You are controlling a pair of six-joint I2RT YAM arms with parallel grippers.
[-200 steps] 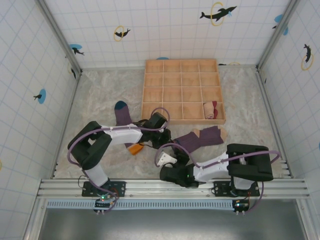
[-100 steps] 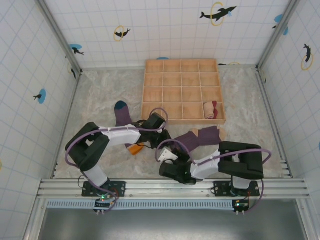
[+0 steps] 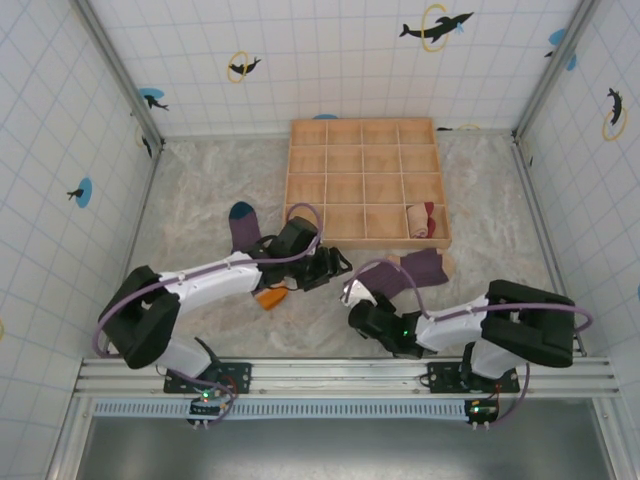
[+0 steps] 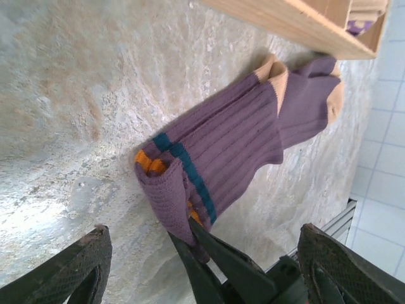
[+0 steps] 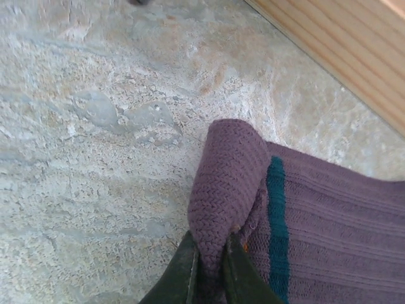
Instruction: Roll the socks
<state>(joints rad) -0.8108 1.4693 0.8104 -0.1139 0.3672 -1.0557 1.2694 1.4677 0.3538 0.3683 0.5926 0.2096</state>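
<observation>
Right pincer (image 5: 211, 244) pinches the folded cuff of the purple tan-toed sock (image 5: 329, 209) in front of the wooden tray — left pincer (image 4: 202, 231), spread wide, hangs over that cuff.

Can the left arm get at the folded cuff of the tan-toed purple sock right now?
Probably yes: the left gripper is open facing the cuff, with bare table between. The right gripper pinches that fold, so room is tight.

Right claw (image 5: 211, 246) now on sock (image 5: 323, 209)
</observation>
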